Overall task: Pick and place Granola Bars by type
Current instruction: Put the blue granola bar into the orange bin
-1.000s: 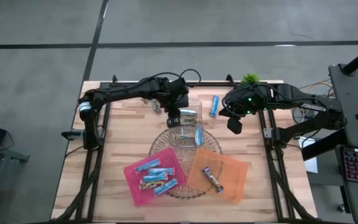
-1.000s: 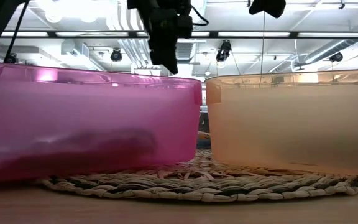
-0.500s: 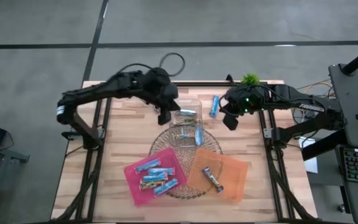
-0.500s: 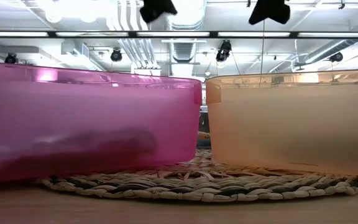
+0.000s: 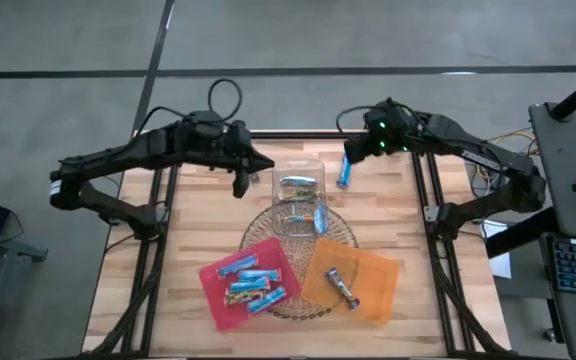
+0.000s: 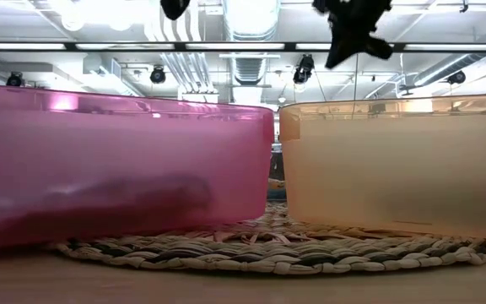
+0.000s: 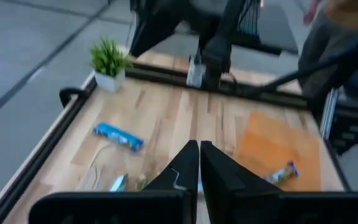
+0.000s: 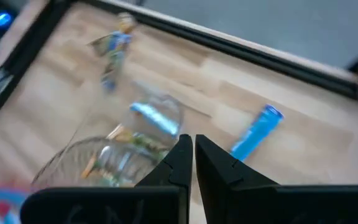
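Observation:
A light blue granola bar [image 5: 345,170] lies flat on the wood near the far edge, also in the right wrist view [image 8: 257,130]. Other bars lie in the clear box [image 5: 299,196], several blue ones in the pink tray [image 5: 243,283], and a dark one [image 5: 343,287] in the orange tray [image 5: 373,268]. One more bar [image 8: 114,50] lies on the wood beyond the box. My right gripper [image 5: 353,150] hangs shut high above the table, beside the lone blue bar. My left gripper [image 5: 240,183] hangs shut left of the box, nothing between its fingers [image 7: 199,149].
Both trays and the box rest on a round woven mat [image 5: 340,232] at mid table. A small green plant [image 5: 401,126] stands at the far edge behind my right arm. Bare wood lies at the left and right sides. In the low view the tray walls [image 6: 125,160] fill the foreground.
My left gripper has risen out from over the clear box and drawn back toward the table's left, tipping up nearer to level; it holds nothing. My right gripper has swung toward the far edge, over to the lone blue bar, rolling about its own axis. No bar has moved.

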### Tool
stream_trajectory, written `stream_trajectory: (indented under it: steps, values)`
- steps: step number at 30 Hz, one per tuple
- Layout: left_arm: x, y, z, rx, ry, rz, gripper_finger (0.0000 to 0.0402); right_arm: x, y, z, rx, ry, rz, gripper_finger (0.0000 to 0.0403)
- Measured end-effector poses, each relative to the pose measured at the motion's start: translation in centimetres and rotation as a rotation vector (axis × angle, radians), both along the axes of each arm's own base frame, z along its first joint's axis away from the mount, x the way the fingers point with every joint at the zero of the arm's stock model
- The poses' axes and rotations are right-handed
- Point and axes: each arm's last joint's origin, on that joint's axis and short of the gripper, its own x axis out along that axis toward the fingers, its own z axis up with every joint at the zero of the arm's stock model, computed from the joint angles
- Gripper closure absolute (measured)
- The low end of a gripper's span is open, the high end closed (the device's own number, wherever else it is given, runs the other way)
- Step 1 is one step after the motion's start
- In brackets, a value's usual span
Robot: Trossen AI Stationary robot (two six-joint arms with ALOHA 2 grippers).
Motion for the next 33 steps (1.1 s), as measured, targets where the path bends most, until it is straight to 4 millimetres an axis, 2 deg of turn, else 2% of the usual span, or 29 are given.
stream_trajectory:
  steps: [5,12,23,29,33]
  values:
    - [-2.0,-0.5,-0.8,-0.049,-0.077,0.022,0.0401,0.4,-2.9,-1.5,0.076,0.018,-0.160,0.0390]
    - [-3.8,-0.9,-1.8,-0.091,-0.083,0.037,0.0401,1.5,-4.8,-3.6,0.166,0.063,-0.148,0.0390]
    - [-4.1,-0.9,-1.9,-0.084,-0.085,0.035,0.0401,3.5,-6.2,-5.9,0.245,0.076,-0.120,0.0390]
    - [-4.1,-0.9,-1.9,-0.080,-0.083,0.033,0.0401,3.5,-6.1,-5.9,0.231,0.078,-0.111,0.0390]
    - [-4.1,-0.9,-2.0,-0.077,-0.079,0.032,0.0401,3.2,-6.2,-5.5,0.163,0.099,-0.133,0.0390]
